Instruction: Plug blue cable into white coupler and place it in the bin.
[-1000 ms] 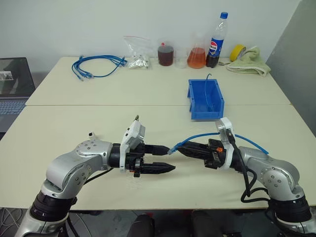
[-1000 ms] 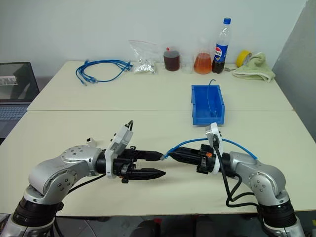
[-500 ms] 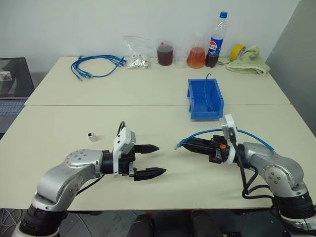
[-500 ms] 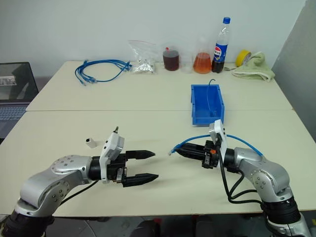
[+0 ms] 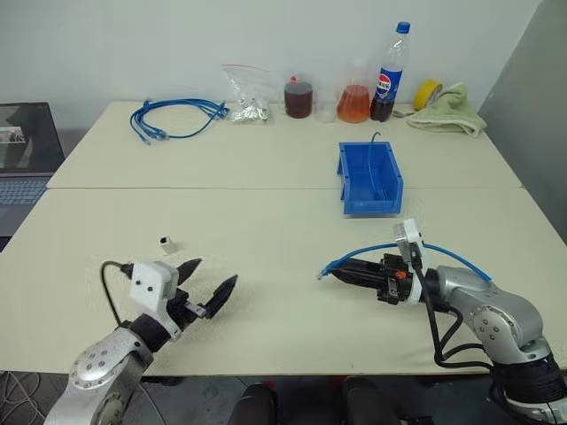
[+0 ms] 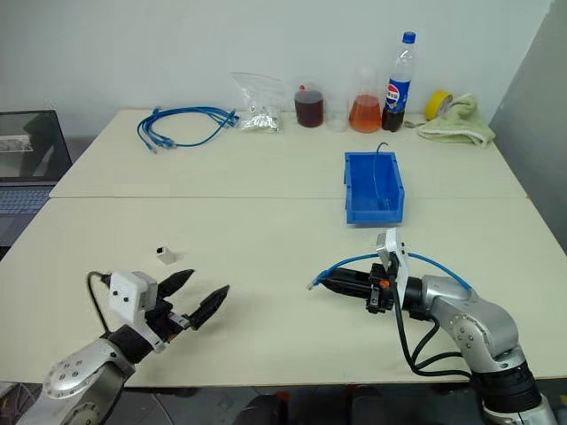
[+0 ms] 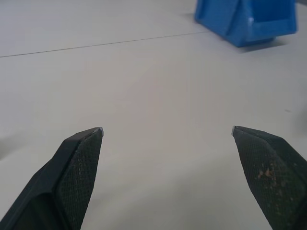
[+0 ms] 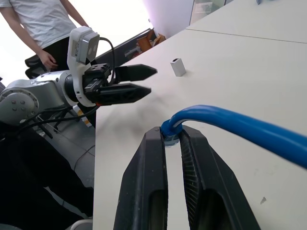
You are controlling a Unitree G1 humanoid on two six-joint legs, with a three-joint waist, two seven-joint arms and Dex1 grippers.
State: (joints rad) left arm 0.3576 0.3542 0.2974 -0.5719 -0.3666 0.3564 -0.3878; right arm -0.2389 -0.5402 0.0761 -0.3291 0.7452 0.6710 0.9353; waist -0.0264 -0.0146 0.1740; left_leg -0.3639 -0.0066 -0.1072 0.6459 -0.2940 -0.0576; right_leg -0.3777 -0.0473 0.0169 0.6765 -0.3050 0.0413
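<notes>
My right gripper (image 5: 340,274) is shut on the blue cable (image 5: 372,249) just behind its front plug, low over the table's near right. The rest of the cable arcs back over my right wrist. In the right wrist view the cable (image 8: 230,122) bends out from between the closed fingers (image 8: 148,167). The white coupler (image 5: 166,243) lies by itself on the table at the near left. Just nearer than it, my left gripper (image 5: 215,271) stands wide open with nothing in it. The bin (image 5: 370,205) sits past the right gripper at mid-table, with a thin cable standing in it.
Along the far edge are a coiled bundle of blue cables (image 5: 173,119), a clear bag (image 5: 246,102), two jars of dark and orange liquid, a cola bottle (image 5: 390,71), yellow tape and a green towel (image 5: 447,111). A laptop (image 5: 22,150) sits far left. A person (image 8: 43,24) stands off the table's left side.
My left gripper has drawn away from the cable's plug, swinging left and down toward the table's near edge, and its jaws have opened wider. The right gripper has kept its hold and hardly moved.
</notes>
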